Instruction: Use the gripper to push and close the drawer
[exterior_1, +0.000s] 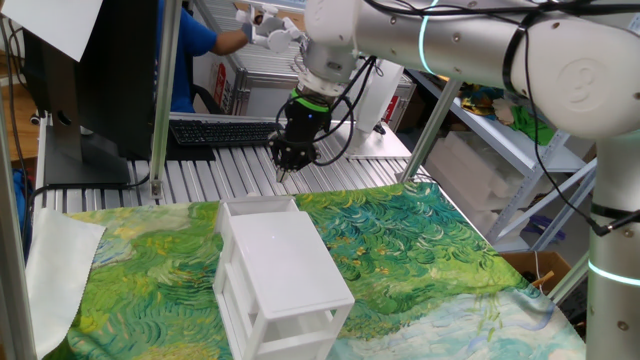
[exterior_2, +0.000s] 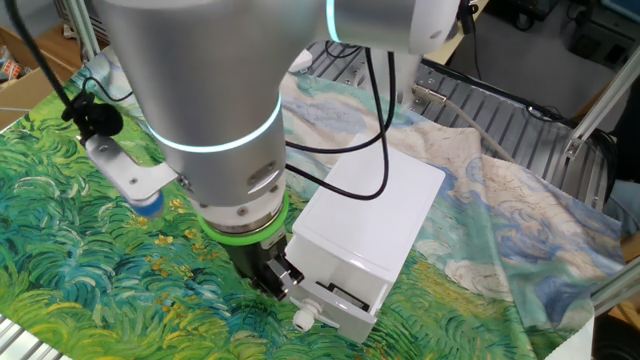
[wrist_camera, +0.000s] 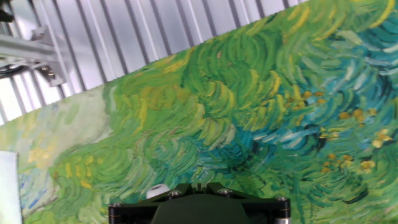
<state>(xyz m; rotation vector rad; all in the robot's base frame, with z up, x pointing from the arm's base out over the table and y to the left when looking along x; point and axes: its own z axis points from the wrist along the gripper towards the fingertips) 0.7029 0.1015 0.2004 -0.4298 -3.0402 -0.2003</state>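
The white cabinet (exterior_1: 285, 265) stands on the green painted cloth. Its drawer (exterior_1: 258, 207) sticks out a little at the far end, towards the arm. In the other fixed view the drawer front (exterior_2: 348, 290) shows a small white knob (exterior_2: 303, 320). My gripper (exterior_1: 284, 168), black below a green-ringed collar, points down just beyond the drawer front with its fingers together and empty. In the other fixed view my gripper (exterior_2: 272, 280) sits close beside the drawer front, left of the knob. In the hand view only the gripper body shows, with the knob (wrist_camera: 155, 190) beside it; the fingertips are hidden.
A metal roller table (exterior_1: 220, 170) lies beyond the cloth, with a keyboard (exterior_1: 222, 131), a monitor (exterior_1: 90, 80) and an upright metal post (exterior_1: 160, 100). A person in blue (exterior_1: 195, 45) stands behind. A white sheet (exterior_1: 55, 270) hangs at the left. Shelving (exterior_1: 520, 140) stands at the right.
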